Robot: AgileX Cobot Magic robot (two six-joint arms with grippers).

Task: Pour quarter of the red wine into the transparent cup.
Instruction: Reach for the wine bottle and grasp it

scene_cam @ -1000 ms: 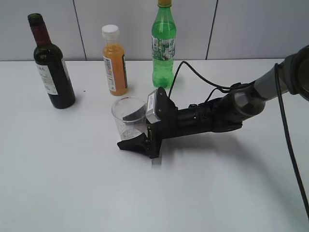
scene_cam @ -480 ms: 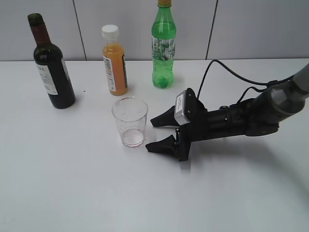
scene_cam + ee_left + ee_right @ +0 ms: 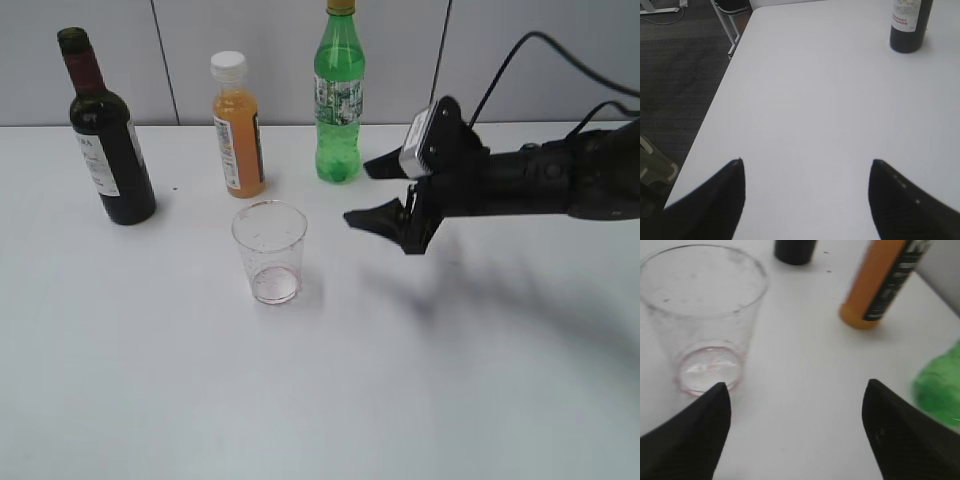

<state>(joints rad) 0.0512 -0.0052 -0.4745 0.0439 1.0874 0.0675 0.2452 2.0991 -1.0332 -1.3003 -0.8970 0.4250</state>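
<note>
Transparent cup (image 3: pixel 269 250) upright on worktop (image 3: pixel 200 400), faint reddish ring at base; right pincer (image 3: pixel 372 192) released, apart; left pincer (image 3: pixel 805 172) spread.

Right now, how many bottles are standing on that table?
3. The wine bottle stands at the far left, the orange juice bottle is right of it, and the green soda bottle is furthest right, near the back wall.
</note>
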